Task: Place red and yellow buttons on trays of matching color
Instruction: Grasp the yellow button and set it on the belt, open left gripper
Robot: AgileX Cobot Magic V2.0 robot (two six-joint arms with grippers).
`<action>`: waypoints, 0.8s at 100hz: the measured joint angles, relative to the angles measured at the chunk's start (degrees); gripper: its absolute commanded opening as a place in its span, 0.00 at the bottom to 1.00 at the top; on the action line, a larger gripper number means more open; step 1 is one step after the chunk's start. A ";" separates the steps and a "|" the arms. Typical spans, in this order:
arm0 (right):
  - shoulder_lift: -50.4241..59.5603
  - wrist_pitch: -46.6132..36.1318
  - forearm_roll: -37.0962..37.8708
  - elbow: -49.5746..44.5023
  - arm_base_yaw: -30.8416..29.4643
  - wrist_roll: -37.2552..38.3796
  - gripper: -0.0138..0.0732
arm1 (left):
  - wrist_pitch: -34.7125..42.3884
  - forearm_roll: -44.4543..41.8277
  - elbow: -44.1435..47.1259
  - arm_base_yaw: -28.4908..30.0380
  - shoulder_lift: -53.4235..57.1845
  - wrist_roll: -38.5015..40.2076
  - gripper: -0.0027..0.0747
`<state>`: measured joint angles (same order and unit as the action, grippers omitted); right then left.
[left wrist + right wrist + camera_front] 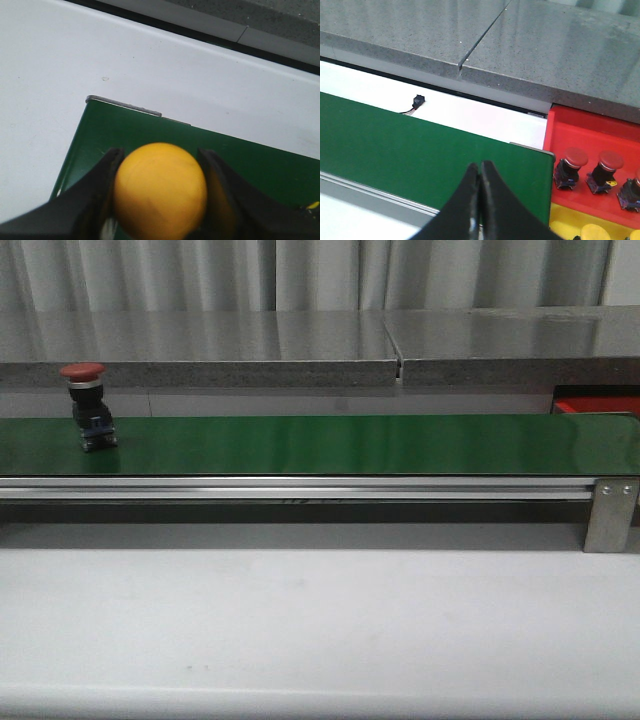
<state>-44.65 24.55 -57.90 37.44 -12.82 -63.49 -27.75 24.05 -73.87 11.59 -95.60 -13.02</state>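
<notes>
Inside the red tray (580, 132) sit three red-topped buttons (569, 166) already, and yellow buttons (592, 232) show in a yellow tray (565, 220) just beside it. One red button (88, 405) stands on the green belt (350, 445), far to the left, not yet picked. The left gripper (160, 192) hangs over the belt's end, jaws squeezing a yellow button (160, 190). The right gripper (481, 192) points mostly level near the trays, jaws pressed together, holding nothing.
</notes>
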 measured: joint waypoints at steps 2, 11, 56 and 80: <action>0.00 0.00 0.00 0.00 0.00 0.00 0.02 | 0.31 0.00 0.00 0.00 -0.30 0.00 0.01; 0.00 0.00 0.00 0.00 0.00 0.00 0.02 | 2.01 0.00 0.00 0.00 -1.45 0.00 0.01; 0.00 0.00 0.00 0.00 0.00 0.00 0.02 | 4.65 0.12 0.00 0.00 -6.53 0.00 0.01; 0.00 0.00 0.00 0.00 0.00 0.00 0.02 | 6.60 0.22 0.00 0.00 -6.53 0.00 0.01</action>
<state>-44.65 24.55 -57.90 37.44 -12.82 -63.49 -21.15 24.27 -73.87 11.59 -102.13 -13.02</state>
